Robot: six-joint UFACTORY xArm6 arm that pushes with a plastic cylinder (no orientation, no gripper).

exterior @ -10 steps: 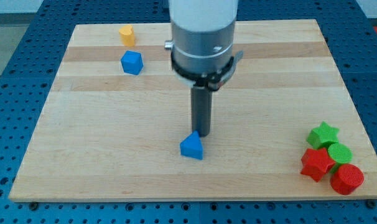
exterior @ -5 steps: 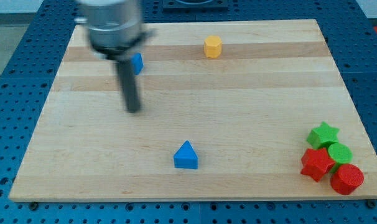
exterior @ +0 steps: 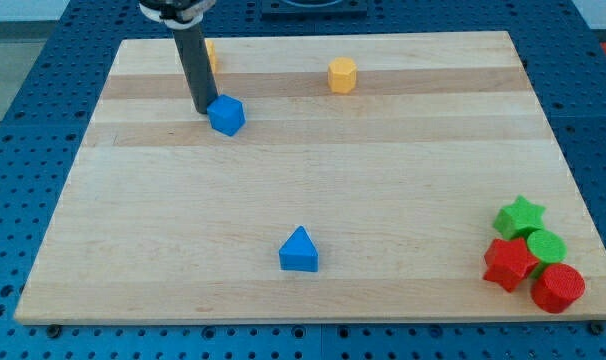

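Note:
My tip [exterior: 200, 108] rests on the board at the upper left, touching the left side of a blue cube-like block [exterior: 226, 115]. Behind the rod, an orange block [exterior: 211, 55] peeks out, mostly hidden. A second orange block, hexagonal [exterior: 342, 74], sits at the top centre. A blue triangle block [exterior: 299, 250] lies alone at the lower centre, far from the tip.
At the lower right corner of the wooden board [exterior: 383, 180] a cluster stands together: a green star [exterior: 520, 216], a green cylinder [exterior: 546, 246], a red star [exterior: 509, 263] and a red cylinder [exterior: 557, 287].
The rod moved from the board's centre by the blue triangle to the upper left. The blue cube has shifted slightly right and down. The triangle sits a little further left.

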